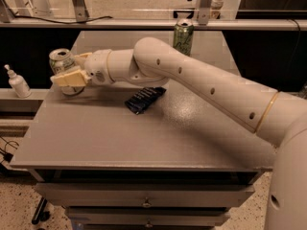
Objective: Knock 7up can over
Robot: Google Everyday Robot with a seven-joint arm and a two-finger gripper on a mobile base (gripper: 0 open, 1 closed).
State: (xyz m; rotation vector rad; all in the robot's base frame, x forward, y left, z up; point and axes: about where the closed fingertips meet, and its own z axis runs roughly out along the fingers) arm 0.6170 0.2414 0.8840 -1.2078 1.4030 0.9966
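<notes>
The 7up can (61, 61) stands upright near the far left edge of the grey table (120, 143), pale body with green print and a silver top. My gripper (76, 68) is at the can's right side, open. The near finger (69, 77) lies across the front of the can's lower body and hides it. The far finger (84, 56) shows just behind the can's right side. The white arm reaches in from the lower right across the table.
A dark blue packet (145, 99) lies flat mid-table, just under the arm. A darker green can (183, 36) stands at the table's far edge. A white pump bottle (18, 83) sits on a lower ledge left of the table. Drawers are below the front edge.
</notes>
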